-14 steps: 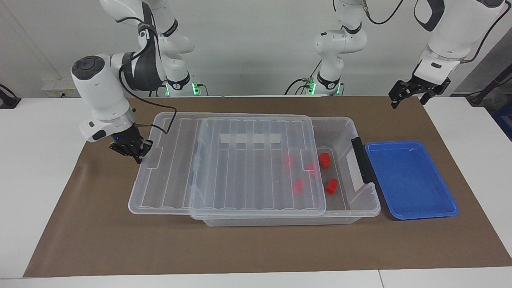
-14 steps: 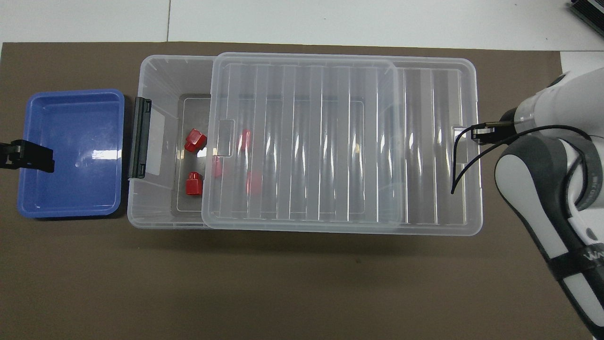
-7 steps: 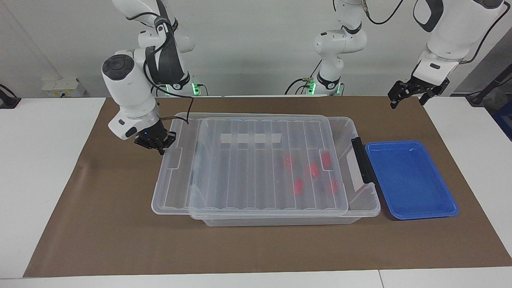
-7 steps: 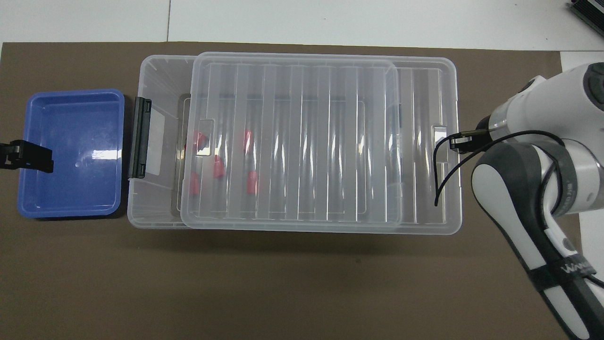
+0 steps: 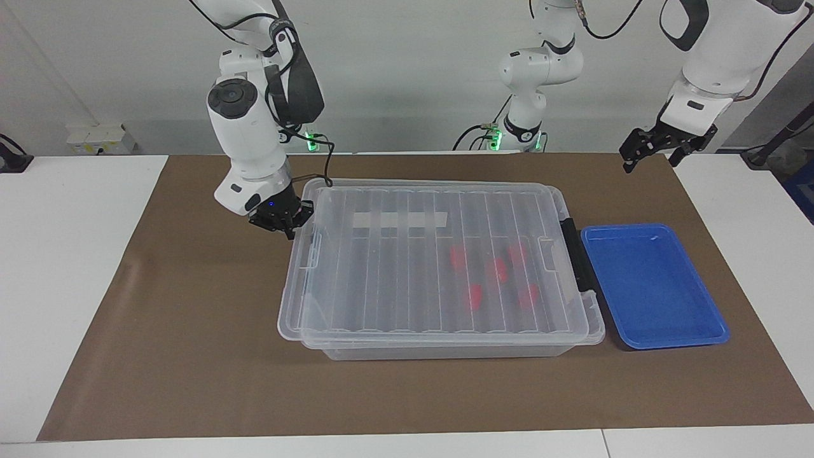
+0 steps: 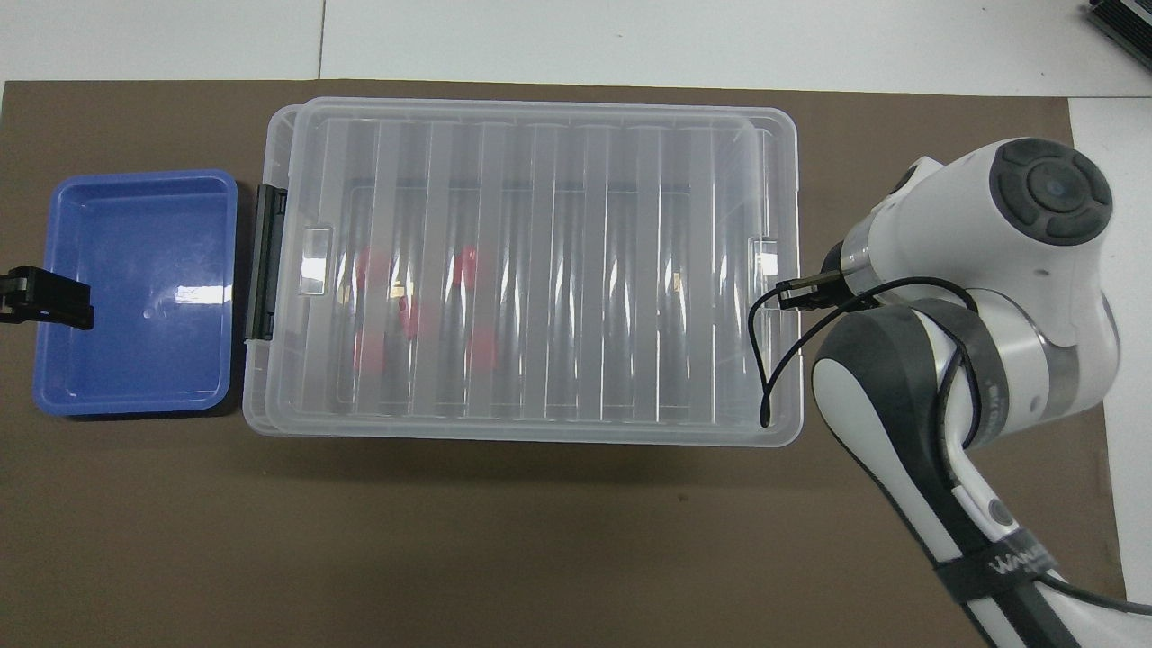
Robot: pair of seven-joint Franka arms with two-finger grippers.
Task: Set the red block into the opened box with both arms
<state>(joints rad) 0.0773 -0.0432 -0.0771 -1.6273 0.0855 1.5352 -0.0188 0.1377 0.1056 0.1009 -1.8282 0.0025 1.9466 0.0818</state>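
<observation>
My right gripper is clamped shut at the end edge of the ribbed see-through lid, which lies flat over the large clear plastic box. The box's long axis runs between my two arms' ends. Five small red blocks show blurred through the lid, near its black latch. My left gripper hangs open above the blue plastic tray. The right arm's strap lettering is unreadable.
</observation>
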